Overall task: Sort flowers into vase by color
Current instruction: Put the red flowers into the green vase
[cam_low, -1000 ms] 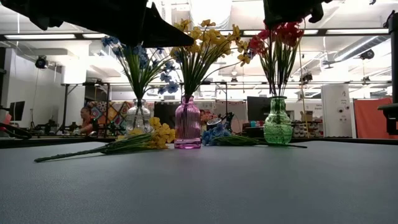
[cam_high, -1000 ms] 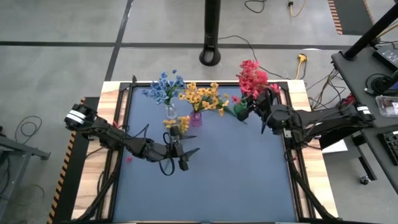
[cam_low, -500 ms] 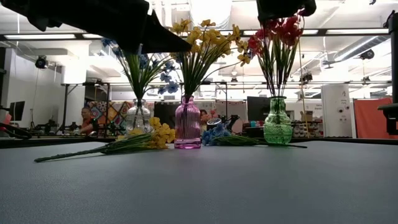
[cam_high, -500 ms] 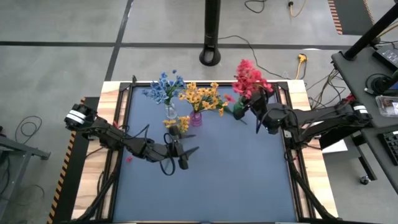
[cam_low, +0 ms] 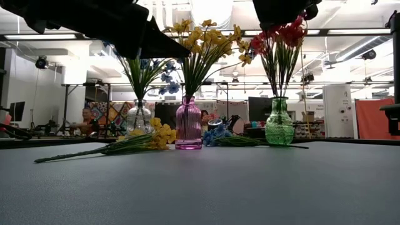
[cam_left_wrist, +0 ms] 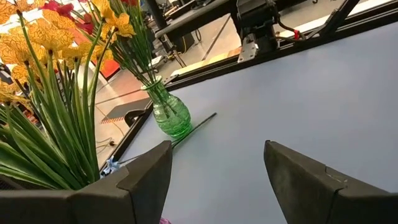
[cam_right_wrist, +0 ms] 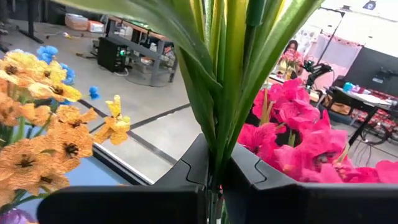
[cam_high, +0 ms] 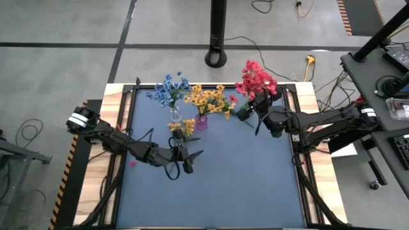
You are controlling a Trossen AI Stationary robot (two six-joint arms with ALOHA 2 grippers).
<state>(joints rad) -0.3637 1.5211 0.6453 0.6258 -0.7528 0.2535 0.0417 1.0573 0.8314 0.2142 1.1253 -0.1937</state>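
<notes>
Between the pressed-together fingers of the right gripper (cam_right_wrist: 214, 186), above the green vase (cam_low: 279, 123) of red flowers (cam_high: 255, 78), a light, floppy sprig's thin green stem (cam_right_wrist: 231, 81) is pinched, while the left gripper (cam_high: 186, 155) hovers spread near one loose yellow sprig (cam_high: 182, 127); three vases stand.

Place: probably a robotics lab or workshop.
Floor: grey concrete (cam_high: 57, 25), loose cables (cam_high: 275, 7).
Background: ceiling strip lights (cam_low: 350, 35), equipment racks (cam_low: 337, 109), monitors (cam_low: 259, 107).
</notes>
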